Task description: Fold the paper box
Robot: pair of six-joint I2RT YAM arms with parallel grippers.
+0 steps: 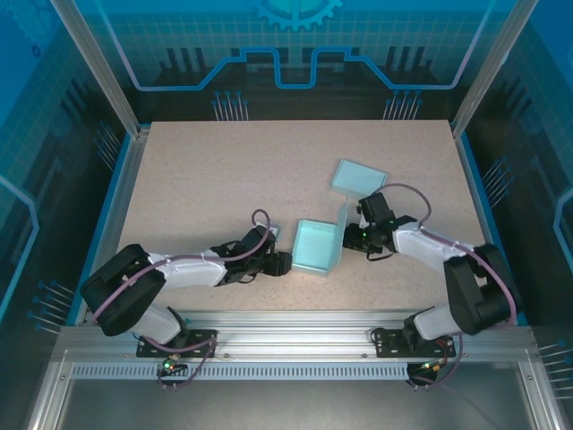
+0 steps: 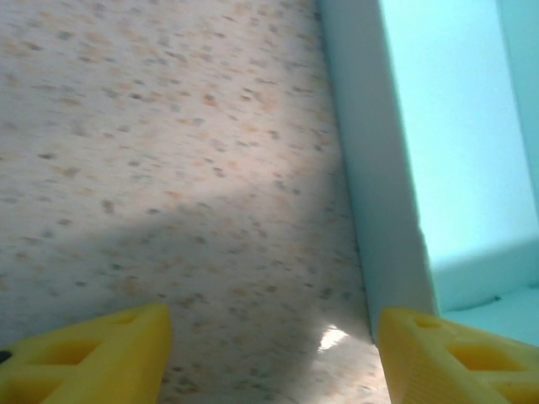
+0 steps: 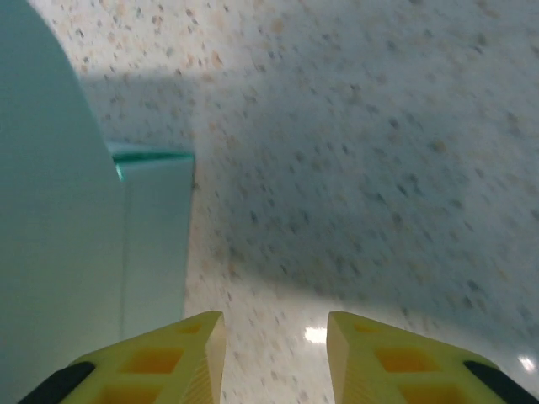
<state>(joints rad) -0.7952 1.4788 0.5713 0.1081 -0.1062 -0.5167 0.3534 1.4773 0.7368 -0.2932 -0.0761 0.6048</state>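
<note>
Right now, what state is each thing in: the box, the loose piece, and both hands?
box: partly folded, open on top, one flap upright on its right side.
loose piece: lying on the table behind the box, apart from it.
left hand: open, empty, at the box's left wall.
right hand: open, empty, beside the upright flap.

No legible writing
Paper box [image 1: 318,248] faces plain teal — the panel [image 1: 295,54] behind the table [image 1: 206,179] bears line graphics, no letters.
</note>
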